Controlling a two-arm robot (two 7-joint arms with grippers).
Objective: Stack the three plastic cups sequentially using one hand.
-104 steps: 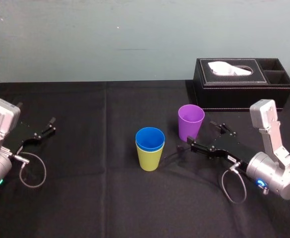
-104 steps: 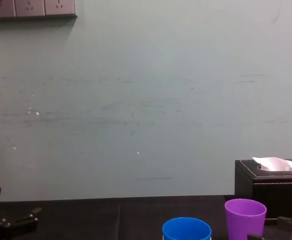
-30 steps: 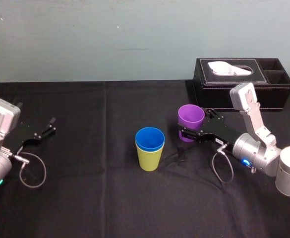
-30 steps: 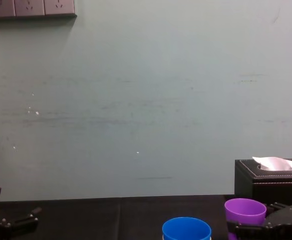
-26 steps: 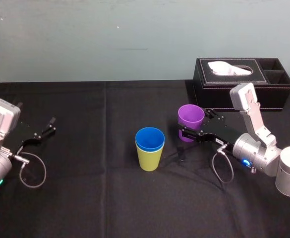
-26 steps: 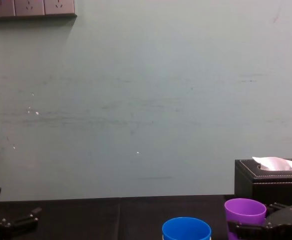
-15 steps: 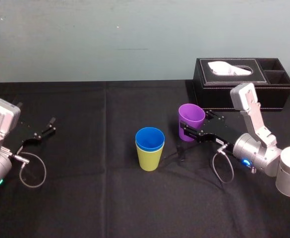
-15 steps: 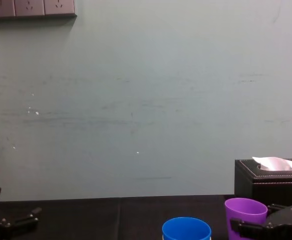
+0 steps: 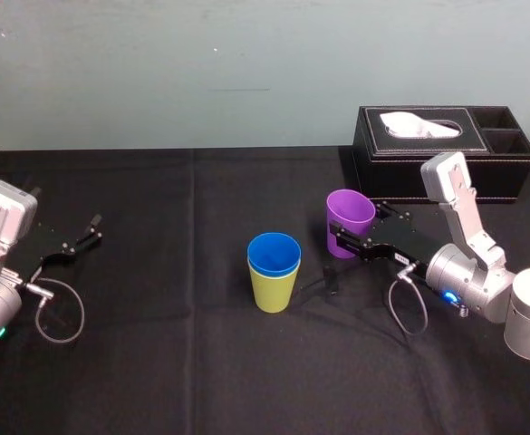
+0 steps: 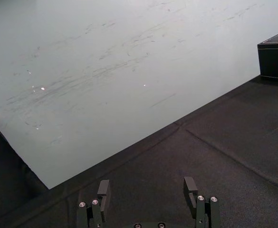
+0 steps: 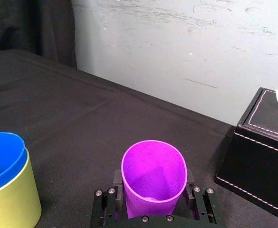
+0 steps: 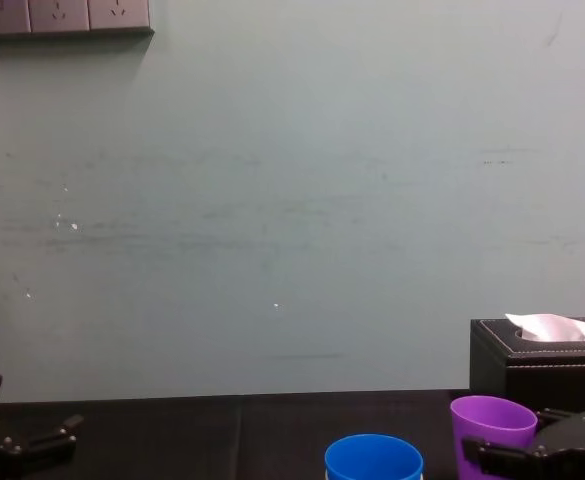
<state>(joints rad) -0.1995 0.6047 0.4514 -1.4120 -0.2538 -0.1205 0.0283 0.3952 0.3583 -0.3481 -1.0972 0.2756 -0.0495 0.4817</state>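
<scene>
Head view: our right end effector (image 9: 340,237) pinches the smooth, tapered purple cup (image 9: 350,216). To its left, the blue cup (image 9: 274,253) sits nested in the yellow-green cup (image 9: 272,290) on the black cloth counter (image 9: 174,362).

Left wrist view: our left end effector (image 10: 146,187) hangs spread above the counter.

Right wrist view: black fingers (image 11: 117,183) press the purple cup's sides.

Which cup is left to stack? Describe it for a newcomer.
Start at the black tissue box, far right. Just in front of it is the purple cup, gripped by the right pincer. It alone is unstacked; the blue cup sits nested in the yellow-green cup to its left, the left pincer parked beyond.
</scene>
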